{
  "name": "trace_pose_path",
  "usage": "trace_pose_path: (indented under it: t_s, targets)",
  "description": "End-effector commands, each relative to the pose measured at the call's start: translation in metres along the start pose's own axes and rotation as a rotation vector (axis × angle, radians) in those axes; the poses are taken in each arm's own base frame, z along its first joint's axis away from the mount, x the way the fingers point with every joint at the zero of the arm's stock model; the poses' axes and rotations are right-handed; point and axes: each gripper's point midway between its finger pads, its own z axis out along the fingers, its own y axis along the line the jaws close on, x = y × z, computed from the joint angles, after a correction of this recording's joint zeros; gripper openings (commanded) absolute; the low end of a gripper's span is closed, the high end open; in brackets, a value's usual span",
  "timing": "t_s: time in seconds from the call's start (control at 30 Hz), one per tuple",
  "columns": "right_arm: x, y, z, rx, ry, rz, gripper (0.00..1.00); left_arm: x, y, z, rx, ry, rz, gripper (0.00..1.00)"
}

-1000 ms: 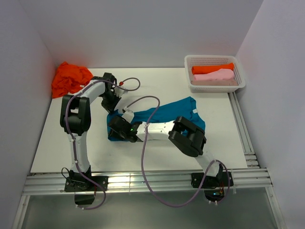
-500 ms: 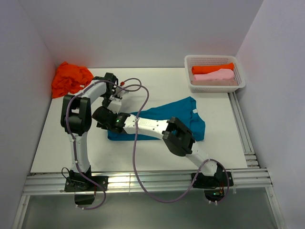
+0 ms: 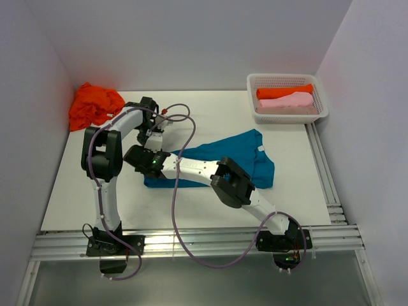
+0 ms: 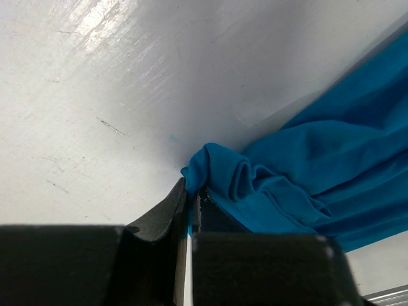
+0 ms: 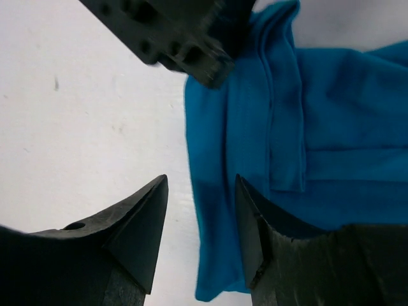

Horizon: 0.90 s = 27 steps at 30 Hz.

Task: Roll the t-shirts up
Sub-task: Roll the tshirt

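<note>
Reaching left, the right end effector (image 5: 199,183) hangs, jaws apart, over the teal shirt's (image 3: 252,156) left edge on the table (image 3: 83,191). Beside it the left end effector (image 4: 191,194) pinches that corner. So crowded, they could collide or bunch the cloth.

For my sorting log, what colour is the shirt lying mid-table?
It's teal-blue; the t-shirt shows clearest from the right wrist.

Bright, even overhead light with soft shadows; glare streaks the table (image 4: 95,25), and the near fingers (image 4: 159,217) look blurred.
</note>
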Motion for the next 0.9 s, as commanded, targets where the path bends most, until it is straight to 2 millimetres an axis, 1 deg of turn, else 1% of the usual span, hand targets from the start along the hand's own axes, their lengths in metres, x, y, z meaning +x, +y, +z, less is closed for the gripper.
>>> trace_pose_path:
  t_s: [0.0, 0.03, 0.07, 0.17, 0.3, 0.47, 0.57, 0.67, 0.7, 0.73, 0.77, 0.8, 0.83, 0.87]
  targets:
    - [-0.024, 0.01, 0.001, -0.008, -0.063, 0.005, 0.54, -0.021, 0.002, -0.024, -0.038, -0.083, 0.032, 0.0]
    - [-0.021, 0.009, 0.004, -0.004, -0.059, 0.0, 0.54, -0.021, 0.001, -0.023, -0.038, -0.08, 0.033, 0.0]
    - [-0.024, 0.013, 0.003, -0.011, -0.063, 0.002, 0.54, -0.021, 0.002, -0.024, -0.04, -0.08, 0.033, 0.0]
    - [-0.021, 0.014, 0.006, -0.01, -0.06, -0.005, 0.54, -0.02, 0.0, -0.023, -0.038, -0.078, 0.036, 0.0]
    - [-0.014, 0.006, 0.017, 0.02, -0.04, -0.014, 0.53, -0.02, -0.001, -0.023, -0.036, -0.076, 0.039, 0.0]
    - [-0.009, -0.002, 0.022, 0.046, -0.032, -0.022, 0.51, -0.021, -0.003, -0.024, -0.036, -0.078, 0.042, 0.0]
    - [-0.001, -0.006, 0.027, 0.054, -0.007, -0.03, 0.5, -0.02, -0.004, -0.024, -0.034, -0.074, 0.044, 0.0]
    - [0.006, -0.01, 0.032, 0.058, 0.017, -0.032, 0.46, -0.02, -0.005, -0.025, -0.033, -0.075, 0.046, 0.0]
    - [0.01, -0.009, 0.032, 0.046, 0.039, -0.028, 0.42, -0.021, -0.005, -0.026, -0.033, -0.079, 0.048, 0.0]
    - [0.013, -0.013, 0.035, 0.05, 0.051, -0.025, 0.38, -0.021, -0.005, -0.025, -0.031, -0.078, 0.051, 0.01]
    - [0.014, -0.012, 0.036, 0.043, 0.054, -0.02, 0.36, -0.021, -0.005, -0.026, -0.028, -0.078, 0.053, 0.01]
    - [0.016, -0.011, 0.035, 0.034, 0.065, -0.011, 0.31, -0.022, -0.006, -0.026, -0.022, -0.079, 0.053, 0.02]
    - [0.021, -0.015, 0.037, 0.039, 0.078, -0.012, 0.29, -0.021, -0.008, -0.027, -0.015, -0.079, 0.057, 0.03]
    - [0.02, -0.014, 0.039, 0.029, 0.079, -0.001, 0.27, -0.022, -0.009, -0.027, -0.009, -0.08, 0.057, 0.04]
